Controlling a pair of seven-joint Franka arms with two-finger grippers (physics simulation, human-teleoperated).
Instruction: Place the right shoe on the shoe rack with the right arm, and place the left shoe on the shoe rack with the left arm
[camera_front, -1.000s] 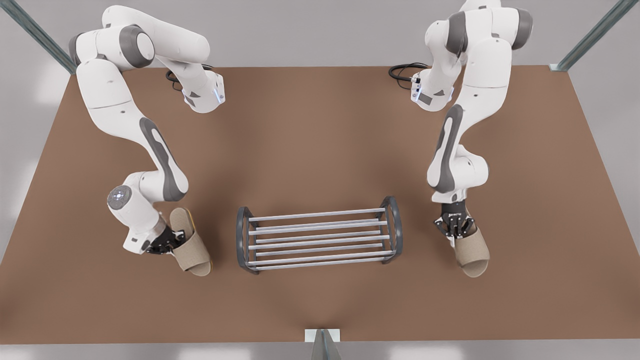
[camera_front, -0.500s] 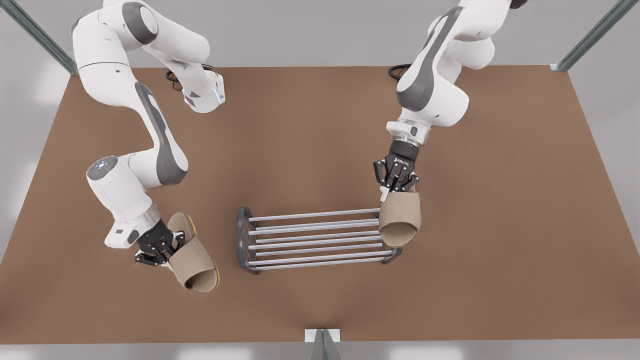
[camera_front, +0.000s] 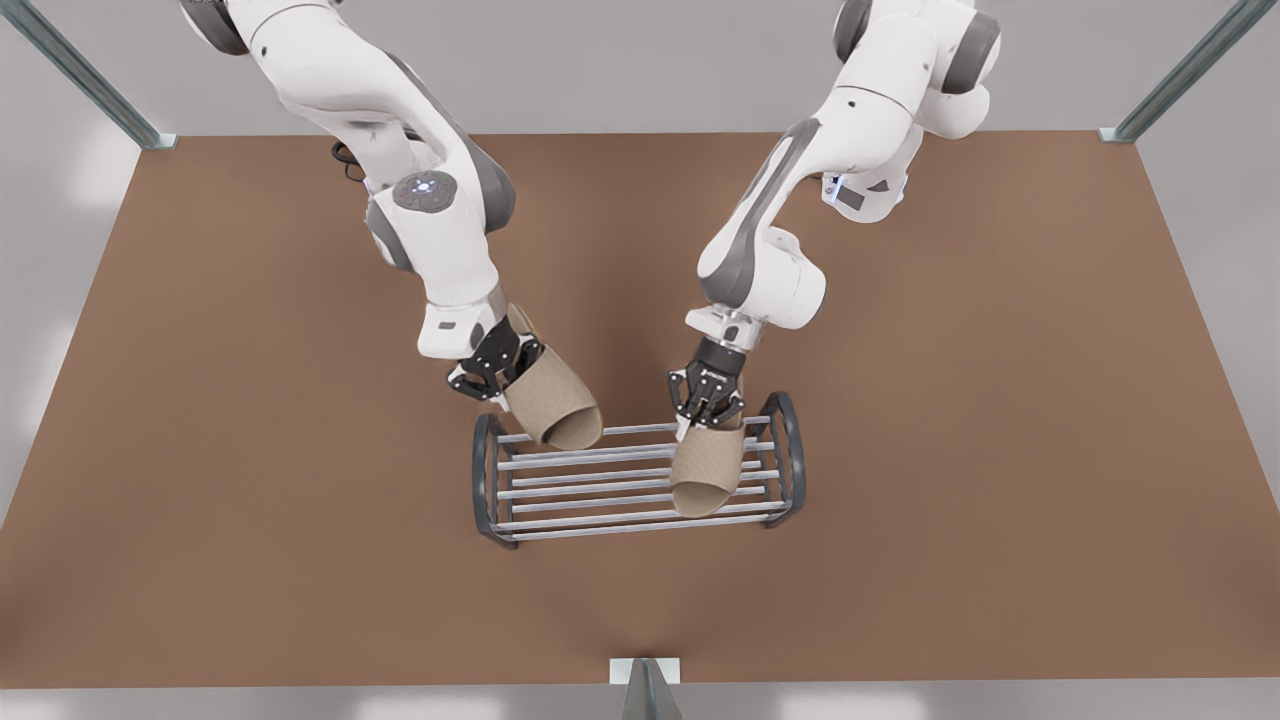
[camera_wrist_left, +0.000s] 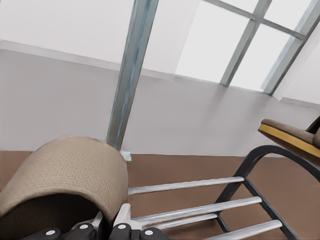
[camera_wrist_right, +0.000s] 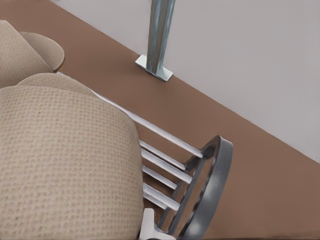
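- Two tan slippers, one rack (camera_front: 483, 480), which stands on the brown tabletop (camera_front: 1000, 450) toward the middle of its camera-side edge.
- Left claw (camera_front: 707, 408), fingers clamped on the left slipper (camera_front: 708, 465), which lies across the rack's bars, apparently touching them.
- Right claw (camera_front: 490, 370) grips the right slipper (camera_front: 558, 405), tilted above the rack, a little right of its middle.

My two arms are glossy white with grey joint bands, black two-finger grippers, and black cables coiled at their bases.
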